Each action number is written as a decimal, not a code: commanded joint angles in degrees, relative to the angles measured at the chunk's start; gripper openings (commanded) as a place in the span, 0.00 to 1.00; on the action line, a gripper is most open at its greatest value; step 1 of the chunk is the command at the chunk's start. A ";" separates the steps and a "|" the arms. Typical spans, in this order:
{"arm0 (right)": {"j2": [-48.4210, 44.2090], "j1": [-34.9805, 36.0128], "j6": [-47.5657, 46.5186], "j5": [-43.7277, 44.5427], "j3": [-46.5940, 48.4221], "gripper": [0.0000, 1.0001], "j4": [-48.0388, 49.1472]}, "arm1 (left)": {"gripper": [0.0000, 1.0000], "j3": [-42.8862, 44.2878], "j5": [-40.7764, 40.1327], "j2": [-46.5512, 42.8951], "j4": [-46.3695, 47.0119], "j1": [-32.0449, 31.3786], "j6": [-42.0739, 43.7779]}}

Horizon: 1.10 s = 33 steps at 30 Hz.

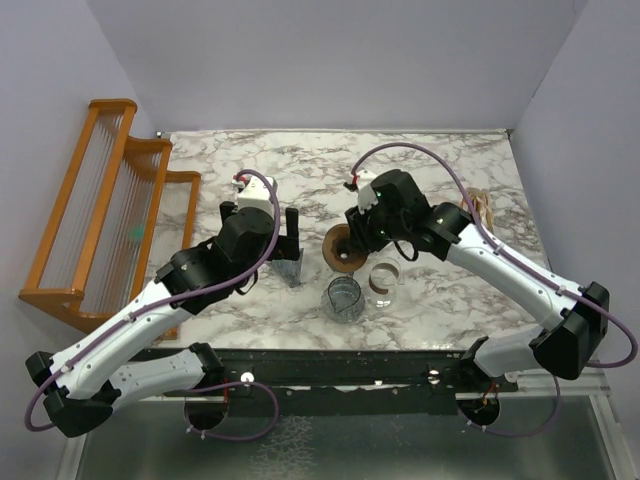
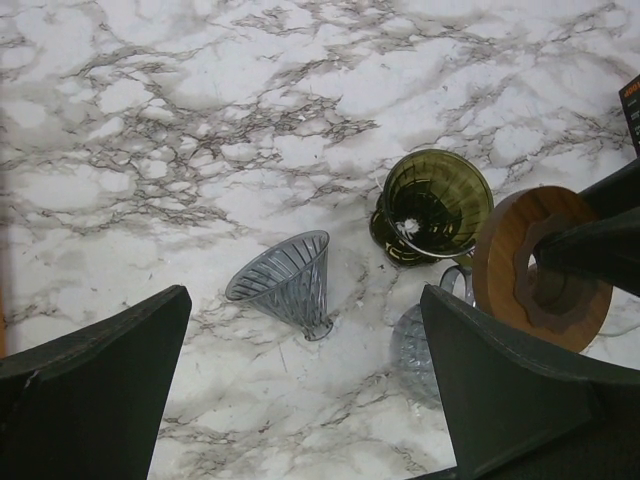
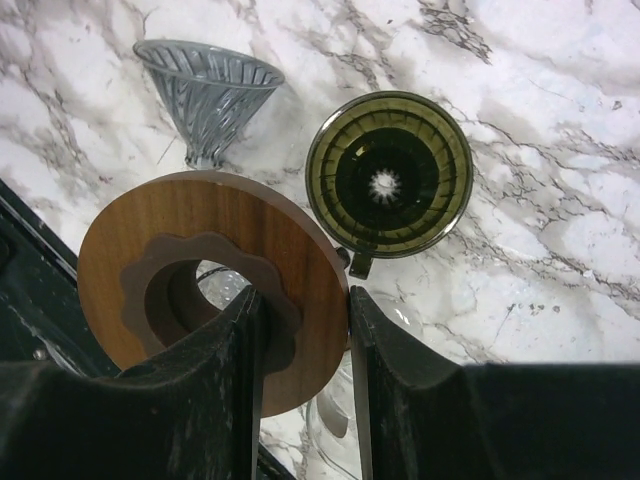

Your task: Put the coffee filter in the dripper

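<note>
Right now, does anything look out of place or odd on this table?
Yes. The grey cone lies tipped on its side beside the upright green dripper, and the right gripper is shut on the wooden ring.

- Nothing readable anywhere, honestly: no brand, number or sign.
- Only a dark tag (image 2: 633, 105) with orange print at the right edge of the left wrist view, too blurry to read.
</note>
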 commanded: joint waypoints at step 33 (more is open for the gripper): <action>6.99 10.44 -15.38 3.83 -4.63 0.01 -5.96 | 0.99 -1.73 -2.07 -0.80 -1.35 -0.28 -0.68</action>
